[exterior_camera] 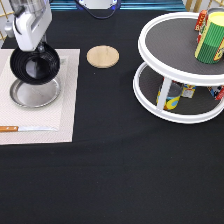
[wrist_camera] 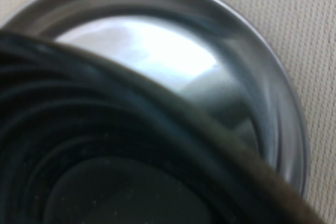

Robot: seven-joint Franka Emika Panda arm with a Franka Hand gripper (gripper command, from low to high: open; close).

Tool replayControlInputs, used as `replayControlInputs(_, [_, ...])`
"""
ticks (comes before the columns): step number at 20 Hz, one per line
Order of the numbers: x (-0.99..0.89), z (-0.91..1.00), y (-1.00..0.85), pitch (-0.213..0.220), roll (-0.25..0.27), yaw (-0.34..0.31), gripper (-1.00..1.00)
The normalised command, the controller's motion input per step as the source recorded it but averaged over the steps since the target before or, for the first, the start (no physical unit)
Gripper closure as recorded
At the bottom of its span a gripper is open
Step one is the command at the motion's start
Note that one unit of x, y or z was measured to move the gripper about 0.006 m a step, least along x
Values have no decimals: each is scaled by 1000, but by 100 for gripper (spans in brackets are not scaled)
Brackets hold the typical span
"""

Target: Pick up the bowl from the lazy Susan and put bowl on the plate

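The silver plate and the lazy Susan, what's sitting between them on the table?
In the exterior view, a round wooden coaster lies on the black tablecloth between the plate and the lazy Susan, toward the view's top; otherwise bare cloth.

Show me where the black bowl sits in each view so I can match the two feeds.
Exterior view: the bowl is at upper left, under the tool, over the top part of the plate.
Wrist view: the bowl fills the near foreground.
Shared landmark: the plate, its shiny rim showing past the bowl's edge.

The ribbed black bowl (wrist_camera: 97, 165) overlaps the shiny plate (wrist_camera: 225, 95).
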Motion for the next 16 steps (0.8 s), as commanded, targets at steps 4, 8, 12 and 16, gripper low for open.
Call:
replayControlInputs(4, [369,-227,-419,105,157,-99,100])
replayControlInputs(8, [528,-14,-401,122,107,-98,100])
replayControlInputs(12, [648,-17,-459,135,147,-53,100])
replayControlInputs(16, [591,-114,-435,129,153,-43,100])
